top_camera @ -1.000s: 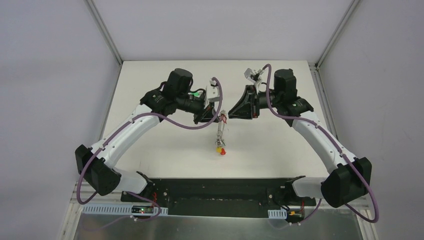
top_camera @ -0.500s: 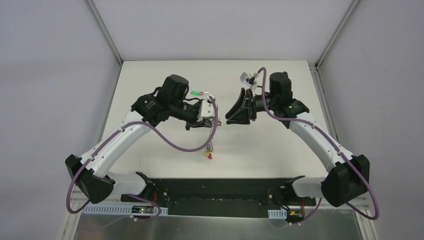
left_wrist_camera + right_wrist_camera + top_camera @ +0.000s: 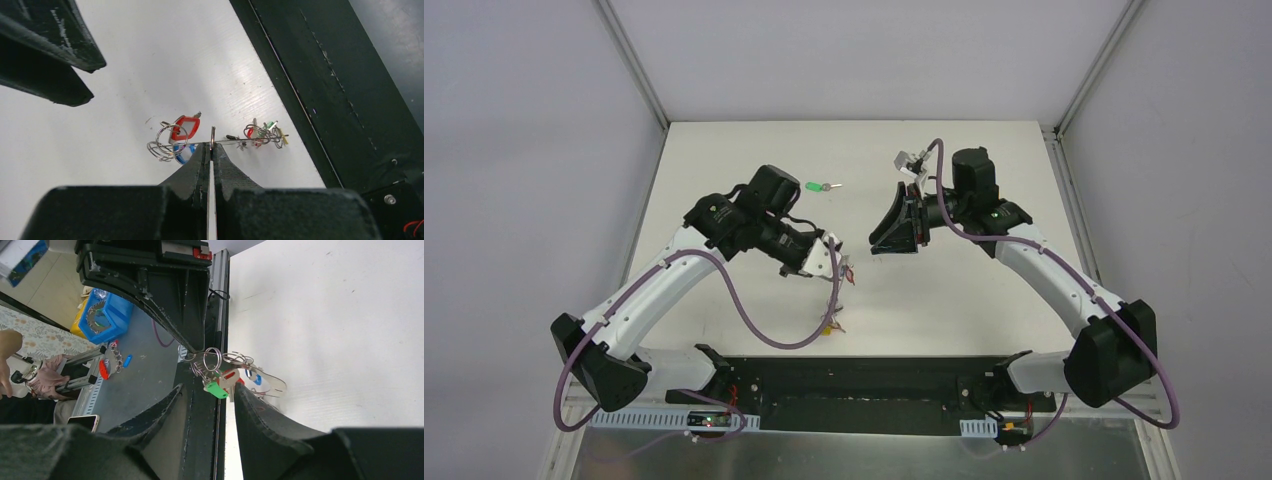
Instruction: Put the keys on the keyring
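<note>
White table (image 3: pixel 964 300), seen from above. One key with a green tag (image 3: pixel 821 186) lies flat on the surface at about 11 o'clock from the centre, in the far half, apart from the edges. A black base plate (image 3: pixel 864 378) spans the 6 o'clock edge.

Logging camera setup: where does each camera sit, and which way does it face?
Top external: above and behind, facing down at the table; left arm, right arm show.
Left wrist: looks along the left tool, shut on the keyring.
Right wrist: looks past the open right tool toward the left tool.
Both wrist views share the keyring.
</note>
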Motion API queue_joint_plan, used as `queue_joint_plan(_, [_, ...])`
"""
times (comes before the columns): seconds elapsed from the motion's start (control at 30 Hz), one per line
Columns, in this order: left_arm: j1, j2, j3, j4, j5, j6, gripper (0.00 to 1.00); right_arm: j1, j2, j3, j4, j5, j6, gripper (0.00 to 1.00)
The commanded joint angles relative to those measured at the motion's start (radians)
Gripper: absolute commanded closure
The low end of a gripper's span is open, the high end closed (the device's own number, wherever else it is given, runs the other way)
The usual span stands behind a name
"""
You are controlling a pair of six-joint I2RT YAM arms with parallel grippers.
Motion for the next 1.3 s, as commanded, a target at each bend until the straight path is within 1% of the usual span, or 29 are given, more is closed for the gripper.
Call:
queue_joint_plan(0.0, [-0.008, -0.036, -0.003, -0.115, 0.088, 0.227, 1.00, 0.004, -0.006, -0.008, 0.037, -0.009, -0.006, 0.58])
queue_joint_plan(0.17, [-0.008, -0.032, 0.000, -0.168, 0.092, 0.309, 1.00, 0.005, 0.003, -0.016, 0.036, -0.005, -0.010, 0.58])
queue_joint_plan(0.27, [-0.008, -0.030, 0.007, -0.189, 0.093, 0.330, 1.00, 0.007, 0.007, -0.016, 0.037, -0.006, -0.011, 0.58])
queue_joint_plan(0.53, [0.000, -0.024, 0.017, -0.207, 0.104, 0.338, 1.00, 0.008, 0.004, -0.015, 0.029, -0.001, -0.024, 0.58])
queue_joint_plan(0.63, [0.020, -0.022, 0.017, -0.207, 0.150, 0.333, 1.00, 0.008, 0.001, -0.007, 0.008, 0.001, -0.041, 0.58])
queue_joint_plan(0.8, [0.082, -0.020, 0.011, -0.183, 0.300, 0.287, 1.00, 0.007, -0.006, -0.010, -0.004, 0.009, -0.055, 0.58])
queue_joint_plan(1.0, [0.136, -0.017, 0.006, -0.181, 0.437, 0.263, 1.00, 0.008, -0.011, -0.008, -0.009, 0.015, -0.059, 0.58])
queue_joint_plan(1.2, [0.147, -0.017, 0.006, -0.215, 0.486, 0.289, 1.00, 0.008, -0.013, -0.010, -0.010, 0.018, -0.062, 0.58])
queue_joint_plan(1.23, [0.147, -0.016, 0.006, -0.213, 0.484, 0.286, 1.00, 0.007, -0.013, -0.009, -0.011, 0.017, -0.061, 0.58])
queue_joint_plan(1.27, [0.148, -0.016, 0.006, -0.200, 0.482, 0.252, 1.00, 0.008, -0.014, -0.007, -0.013, 0.016, -0.061, 0.58])
